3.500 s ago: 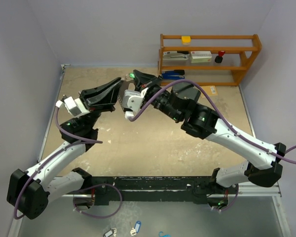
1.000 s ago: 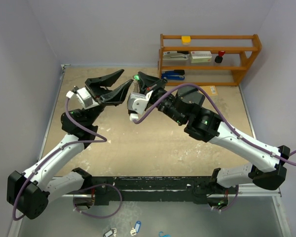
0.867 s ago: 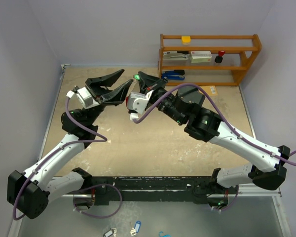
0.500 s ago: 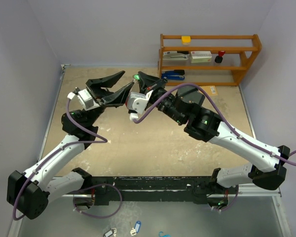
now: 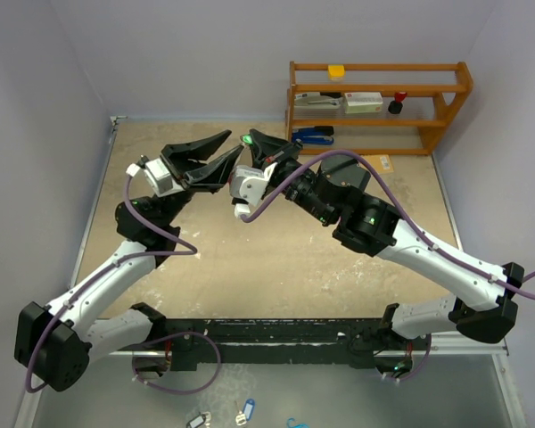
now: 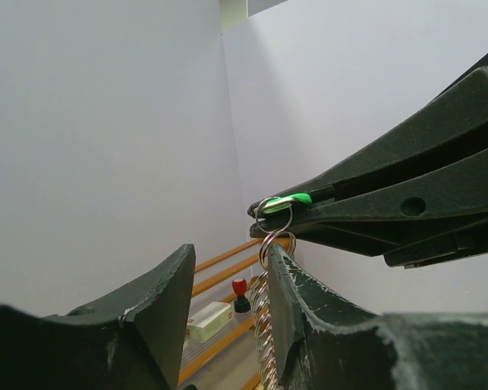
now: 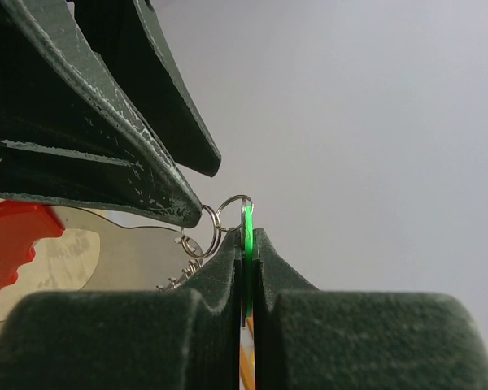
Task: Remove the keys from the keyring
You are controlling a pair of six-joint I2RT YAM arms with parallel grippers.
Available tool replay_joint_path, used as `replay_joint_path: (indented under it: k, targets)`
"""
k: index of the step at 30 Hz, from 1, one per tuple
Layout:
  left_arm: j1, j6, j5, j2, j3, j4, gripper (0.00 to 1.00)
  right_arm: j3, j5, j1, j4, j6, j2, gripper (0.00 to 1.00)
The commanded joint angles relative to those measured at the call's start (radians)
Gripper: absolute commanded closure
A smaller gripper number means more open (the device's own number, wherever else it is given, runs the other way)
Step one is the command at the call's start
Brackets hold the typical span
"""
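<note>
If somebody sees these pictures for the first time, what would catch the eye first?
The two arms meet tip to tip in mid-air. There, the right gripper is shut on a small green-tagged key, and a silver chain hangs below it. The left gripper stands open right beside that chain. A wooden shelf holding a few small things stands at the back right.

Left arm: raised off the surface, left gripper (image 5: pixel 234 143) fingers spread apart. Right arm: stretched leftward, right gripper (image 5: pixel 250 138) fingers clamped on the keys (image 7: pixel 246 231).
</note>
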Motion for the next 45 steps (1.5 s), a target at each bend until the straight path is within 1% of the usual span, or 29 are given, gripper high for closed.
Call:
replay_joint_path:
  k: [1, 11, 18, 19, 22, 25, 29, 35, 38, 45]
  targets:
    - [-0.007, -0.014, -0.004, 0.011, 0.026, 0.053, 0.62, 0.013, 0.005, 0.000, 0.083, 0.013, -0.017, 1.00]
    - [-0.008, -0.033, 0.008, 0.028, 0.064, 0.088, 0.65, 0.000, 0.002, 0.000, 0.076, 0.014, -0.013, 1.00]
    - [-0.009, -0.021, 0.011, 0.034, 0.089, 0.047, 0.66, -0.001, -0.009, 0.000, 0.075, 0.019, -0.009, 1.00]
    - [-0.009, -0.023, 0.016, 0.037, 0.090, 0.048, 0.65, 0.000, -0.009, 0.000, 0.075, 0.019, -0.008, 1.00]
    - [-0.009, -0.028, 0.035, 0.036, 0.093, 0.048, 0.59, 0.006, -0.010, 0.000, 0.071, 0.019, -0.003, 1.00]
    - [-0.010, -0.033, 0.072, 0.035, 0.095, 0.044, 0.56, 0.007, -0.010, 0.000, 0.074, 0.019, 0.001, 1.00]
    - [-0.009, -0.031, 0.093, 0.032, 0.103, 0.007, 0.58, 0.011, -0.010, 0.000, 0.075, 0.019, 0.003, 1.00]
    - [-0.009, 0.009, 0.066, -0.001, 0.081, -0.036, 0.58, 0.019, -0.010, 0.000, 0.079, 0.019, 0.003, 1.00]
    - [-0.009, 0.046, 0.055, -0.025, 0.064, -0.069, 0.58, 0.022, -0.010, 0.000, 0.080, 0.019, 0.003, 1.00]
    - [-0.009, 0.099, 0.067, -0.071, 0.003, -0.077, 0.54, 0.030, -0.006, 0.000, 0.082, 0.014, 0.007, 1.00]
